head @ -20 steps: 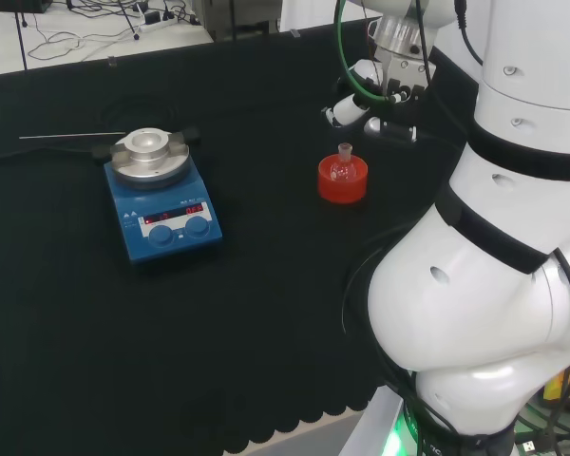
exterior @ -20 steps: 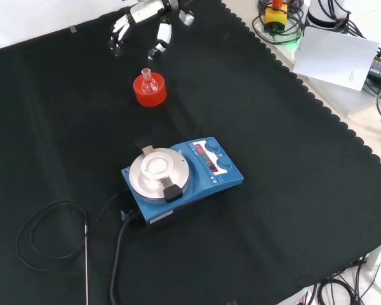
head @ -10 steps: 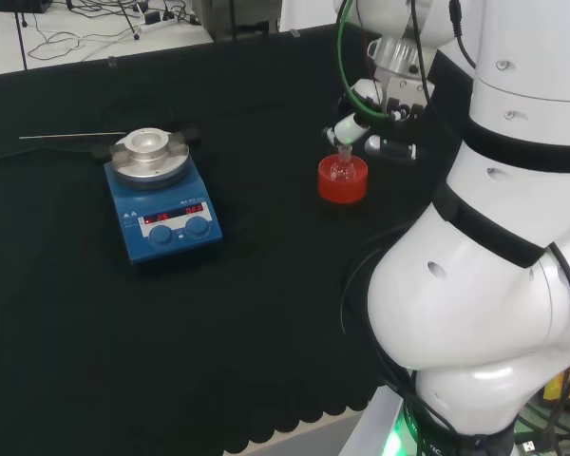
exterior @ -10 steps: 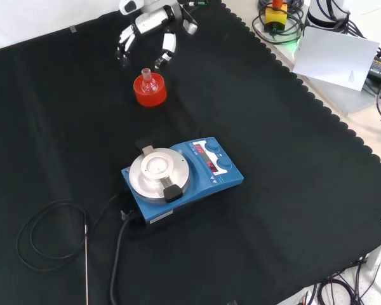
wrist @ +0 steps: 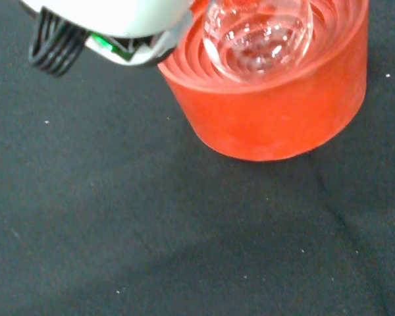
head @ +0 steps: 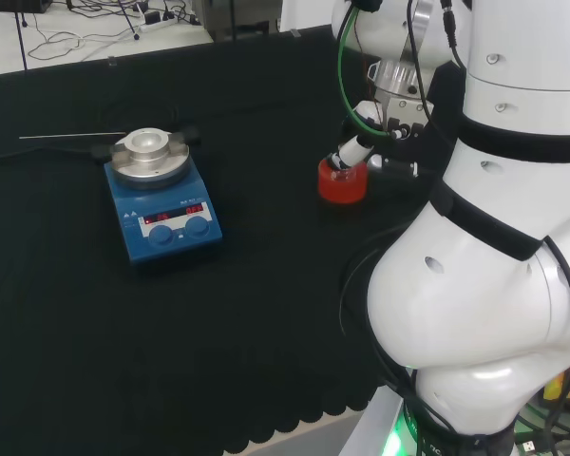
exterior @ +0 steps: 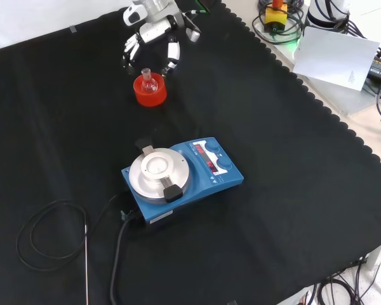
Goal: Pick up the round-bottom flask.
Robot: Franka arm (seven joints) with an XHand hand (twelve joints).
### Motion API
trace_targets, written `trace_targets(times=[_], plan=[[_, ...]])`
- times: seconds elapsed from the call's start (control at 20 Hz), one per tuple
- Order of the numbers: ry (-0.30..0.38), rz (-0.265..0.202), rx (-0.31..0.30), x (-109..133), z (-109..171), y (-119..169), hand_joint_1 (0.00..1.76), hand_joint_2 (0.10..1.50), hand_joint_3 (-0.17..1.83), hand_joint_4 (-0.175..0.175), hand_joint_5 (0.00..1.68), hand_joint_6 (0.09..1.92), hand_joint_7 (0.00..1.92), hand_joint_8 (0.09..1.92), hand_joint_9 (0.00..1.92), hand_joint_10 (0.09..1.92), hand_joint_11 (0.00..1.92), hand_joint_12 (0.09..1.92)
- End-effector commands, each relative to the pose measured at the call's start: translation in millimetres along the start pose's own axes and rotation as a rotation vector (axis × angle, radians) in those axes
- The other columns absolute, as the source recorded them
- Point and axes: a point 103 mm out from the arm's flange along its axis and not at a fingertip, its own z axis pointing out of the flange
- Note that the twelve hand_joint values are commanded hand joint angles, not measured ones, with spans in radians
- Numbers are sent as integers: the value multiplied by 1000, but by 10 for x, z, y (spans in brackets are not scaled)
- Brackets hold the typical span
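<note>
Small clear round-bottom flask [exterior: 146, 81], short neck upright, is sitting in the red ribbed stand [exterior: 150, 93] beyond the blue hotplate [exterior: 181, 179] in front view, while the hand [exterior: 153, 39] is hovering just above it, fingers spread apart and straddling the neck.

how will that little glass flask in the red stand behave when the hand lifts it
The round-bottom flask looks like thin clear glass, so probably fragile and slippery. It looks empty, so likely light. Its round base sits cupped in the red ribbed stand; set on the cloth, it would likely roll. The hand hovers over it, fingers spread.
</note>
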Motion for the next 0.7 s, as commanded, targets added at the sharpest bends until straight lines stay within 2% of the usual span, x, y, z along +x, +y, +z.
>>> trace_targets(times=[0.05, 0.45, 0.7], plan=[[10, 20, -15, -63, 92, 48, 964, 521, 704, -50, 538, 234, 190, 671, 388, 716, 172, 1385], [21, 36, -51, -134, 84, 110, 964, 518, 715, -54, 527, 237, 194, 674, 394, 714, 183, 1385], [27, 44, -122, -158, 41, 145, 951, 526, 721, -58, 521, 241, 202, 679, 401, 715, 198, 1382]])
